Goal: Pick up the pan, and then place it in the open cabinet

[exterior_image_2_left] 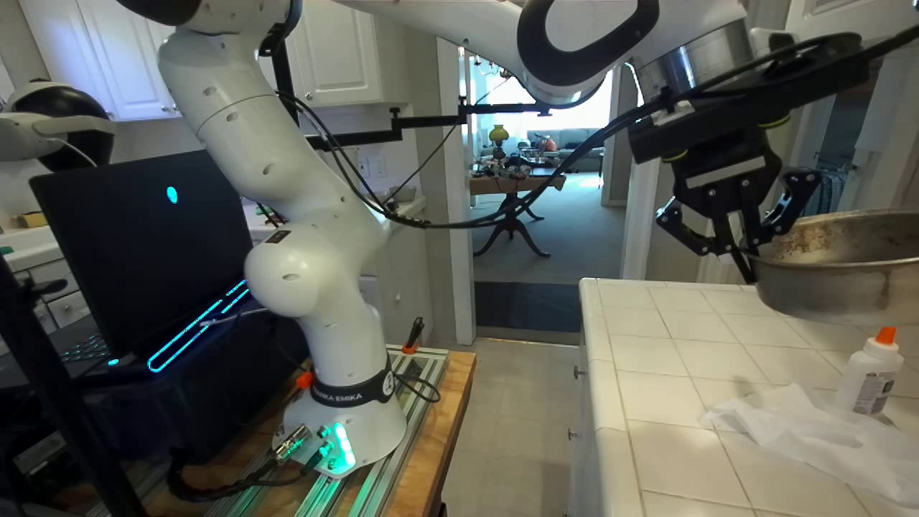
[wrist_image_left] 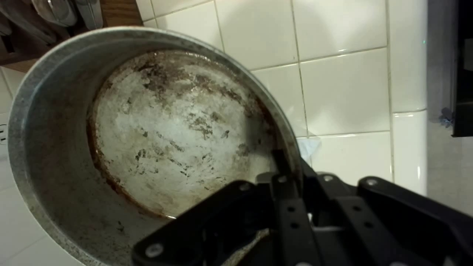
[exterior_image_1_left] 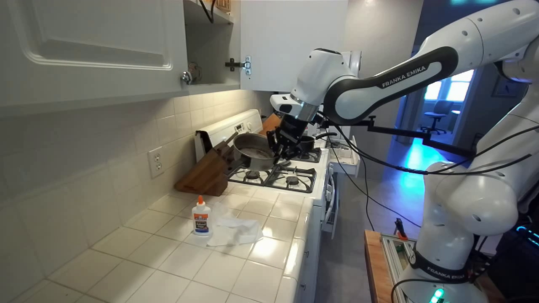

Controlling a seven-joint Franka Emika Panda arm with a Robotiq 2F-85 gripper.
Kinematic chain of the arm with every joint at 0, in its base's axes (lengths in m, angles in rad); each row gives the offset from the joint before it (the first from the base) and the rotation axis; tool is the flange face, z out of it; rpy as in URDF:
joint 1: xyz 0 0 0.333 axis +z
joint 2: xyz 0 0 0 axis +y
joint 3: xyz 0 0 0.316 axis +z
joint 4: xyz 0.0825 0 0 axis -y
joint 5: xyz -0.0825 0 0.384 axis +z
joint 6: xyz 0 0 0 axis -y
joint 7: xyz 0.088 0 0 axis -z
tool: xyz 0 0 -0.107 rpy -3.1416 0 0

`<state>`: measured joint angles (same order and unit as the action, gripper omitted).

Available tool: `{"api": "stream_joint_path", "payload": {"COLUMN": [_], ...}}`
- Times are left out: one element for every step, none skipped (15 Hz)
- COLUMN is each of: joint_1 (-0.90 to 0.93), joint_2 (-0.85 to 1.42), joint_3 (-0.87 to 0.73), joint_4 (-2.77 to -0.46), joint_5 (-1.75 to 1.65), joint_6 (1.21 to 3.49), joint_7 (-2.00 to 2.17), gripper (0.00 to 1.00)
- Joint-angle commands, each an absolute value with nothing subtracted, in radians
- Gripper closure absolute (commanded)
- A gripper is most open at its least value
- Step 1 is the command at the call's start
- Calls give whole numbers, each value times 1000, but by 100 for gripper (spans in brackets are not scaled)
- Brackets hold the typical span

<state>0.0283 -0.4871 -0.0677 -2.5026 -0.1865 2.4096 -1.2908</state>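
Wrist view: the end effector [wrist_image_left: 298, 170] partly hides the pan [wrist_image_left: 173, 136].

The arm [exterior_image_1_left: 471, 198] stands tall on its green-lit base [exterior_image_2_left: 380, 424], forearm [exterior_image_1_left: 379, 90] reaching out and sloping down to a bent wrist [exterior_image_1_left: 318, 75]. And the gripper [exterior_image_2_left: 747, 260] points downward, slightly tilted, fingers [wrist_image_left: 290, 214] drawn nearly together in a pinch! They're dark and blurred in the wrist view, so their exact angle is hard to call.
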Motion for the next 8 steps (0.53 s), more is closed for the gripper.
{"api": "stream_joint_path", "payload": {"joint_1": [43,44,42,44,47,48,52,59], "joint_2": [-495,-499,-505,-506,-507,-506,-506,-504], "joint_3": [-84,-86,-86,-90,-93,-95,-99,-106], "joint_4": [-2490,-2481,-2470,-2459,-2445,-2432,-2419,-2405], "joint_5": [-192,-189,-192,-188,-185,-183,-179,-169], "joint_6": [2400,2396,2393,2383,2377,2373,2367,2368], "joint_7": [-1288,-1291,-1290,-1297,-1300,-1302,-1310,-1319], "gripper": [99,99,99,99,99,99,99,99]}}
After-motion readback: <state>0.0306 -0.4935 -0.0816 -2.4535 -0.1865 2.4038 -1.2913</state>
